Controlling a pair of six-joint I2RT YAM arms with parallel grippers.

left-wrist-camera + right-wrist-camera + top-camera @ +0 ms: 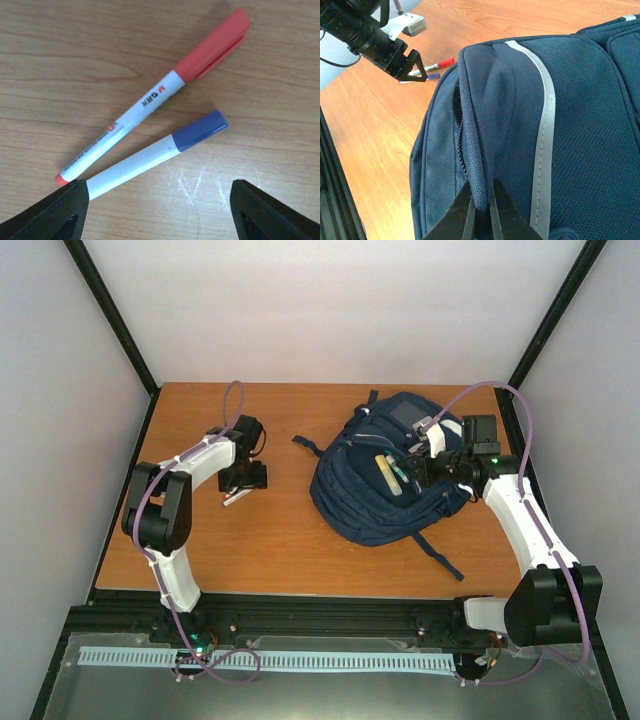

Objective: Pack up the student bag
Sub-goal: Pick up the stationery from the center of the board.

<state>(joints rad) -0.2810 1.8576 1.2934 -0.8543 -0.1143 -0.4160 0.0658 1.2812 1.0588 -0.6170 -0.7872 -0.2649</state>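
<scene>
The navy student bag lies on the right half of the table, its opening edge facing left; it fills the right wrist view. My right gripper is shut on the bag's zipper-edge fabric and holds it up. My left gripper is open, low over the table, its jaws set wide apart. A blue-capped marker lies between them with its tail end under the left jaw. A red-capped marker lies just beyond it. Both markers show small in the right wrist view. A yellowish pen-like item rests on the bag.
The wooden table has black frame posts at its back corners and a black rail along the near edge. The bag's dark strap trails left onto the table. Another strap trails toward the near edge.
</scene>
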